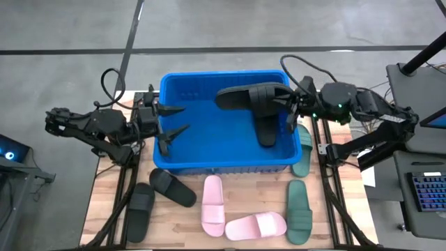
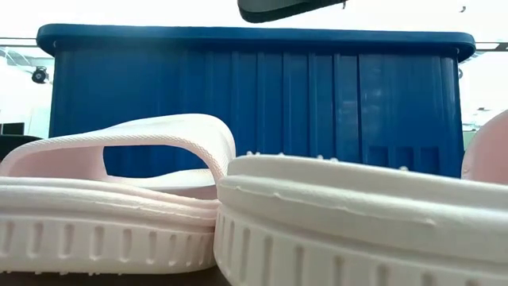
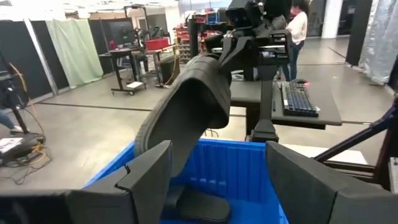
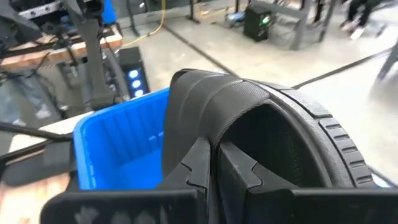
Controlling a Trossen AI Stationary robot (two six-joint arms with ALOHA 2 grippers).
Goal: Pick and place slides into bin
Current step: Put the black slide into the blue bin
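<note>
The blue bin [image 1: 223, 150] stands mid-table. My right gripper [image 1: 288, 104] is shut on a black slide [image 1: 244, 97] held above the bin's far right part. It also shows in the low view [image 2: 286, 8] and in the left wrist view [image 3: 186, 112]. A second black slide [image 1: 267, 131] lies on the bin floor. My left gripper [image 1: 174, 122] is open and empty over the bin's left wall. On the table in front of the bin lie two black slides [image 1: 172, 187], two pink slides [image 1: 212, 204] and one green slide [image 1: 298, 209]. My right gripper pinches the black slide's wide strap [image 4: 214, 99] between its two fingers [image 4: 196, 165], at the strap's edge. The fingers come about level from the table's right side. The slide is lifted clear above the bin, and its length points toward the table's left.
Another green slide [image 1: 304, 150] lies against the bin's right wall, below my right arm. The pink slides [image 2: 119, 199] fill the front of the low view. Desks, a keyboard [image 1: 426, 192] and cables stand to the right of the table. A person [image 3: 298, 28] stands in the room behind.
</note>
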